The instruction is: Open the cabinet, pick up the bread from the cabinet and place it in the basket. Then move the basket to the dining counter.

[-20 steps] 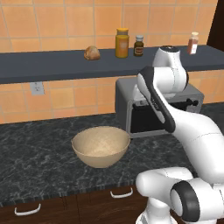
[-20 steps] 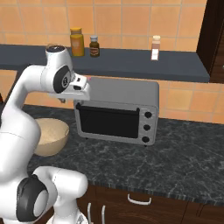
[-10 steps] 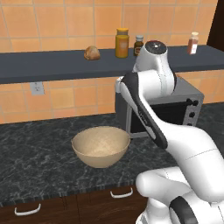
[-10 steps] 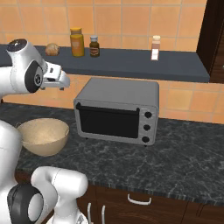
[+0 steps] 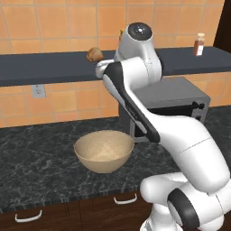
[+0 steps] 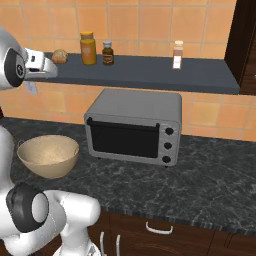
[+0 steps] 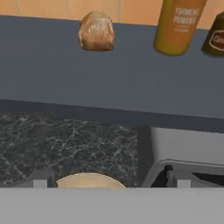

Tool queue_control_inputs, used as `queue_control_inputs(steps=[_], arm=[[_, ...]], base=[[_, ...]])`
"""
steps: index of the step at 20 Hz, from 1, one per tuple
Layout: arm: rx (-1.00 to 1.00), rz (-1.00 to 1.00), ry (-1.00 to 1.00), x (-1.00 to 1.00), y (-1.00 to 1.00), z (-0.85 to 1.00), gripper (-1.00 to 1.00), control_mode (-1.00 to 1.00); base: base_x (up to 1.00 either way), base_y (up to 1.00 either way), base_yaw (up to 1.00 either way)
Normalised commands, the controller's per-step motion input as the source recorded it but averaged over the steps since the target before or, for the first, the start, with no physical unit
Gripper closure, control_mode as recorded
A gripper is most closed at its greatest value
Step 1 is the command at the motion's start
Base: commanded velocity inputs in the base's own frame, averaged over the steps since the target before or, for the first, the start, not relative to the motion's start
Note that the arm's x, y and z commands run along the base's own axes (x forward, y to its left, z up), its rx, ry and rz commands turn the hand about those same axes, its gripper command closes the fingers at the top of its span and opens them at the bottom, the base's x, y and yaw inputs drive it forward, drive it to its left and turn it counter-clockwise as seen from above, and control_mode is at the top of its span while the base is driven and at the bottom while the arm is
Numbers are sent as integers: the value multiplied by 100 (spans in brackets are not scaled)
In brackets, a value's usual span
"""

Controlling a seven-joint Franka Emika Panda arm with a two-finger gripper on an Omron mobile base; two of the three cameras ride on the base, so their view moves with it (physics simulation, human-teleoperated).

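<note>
Claw [image 7: 109, 186] spread wide, holds nothing, I keep it raised facing shelf [image 7: 109, 83]. Bread [image 7: 96, 31] sits on shelf, beside yellow jar [image 7: 176, 25], not picked yet. Basket [image 5: 103, 150] empty on black counter [image 5: 36, 162] below. I judge grasp, drop, carry to dining counter all remain

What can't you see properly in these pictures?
- Orange jar and dark jar: in the left base view the arm blocks them; in the hand view the top and right edges cut them off.
- Basket: in the hand view, just a sliver of rim at the bottom.
- Small bottle: label too small to read.
- Bread: blurry, surface detail unclear.
</note>
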Motion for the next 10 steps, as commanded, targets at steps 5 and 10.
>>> queue_control_inputs(steps=[5, 10], arm=[[0, 3, -11, 51, 16, 69, -100, -100], [0, 2, -2, 65, 0, 13, -100, -100]], base=[[0, 0, 0], [0, 0, 0]])
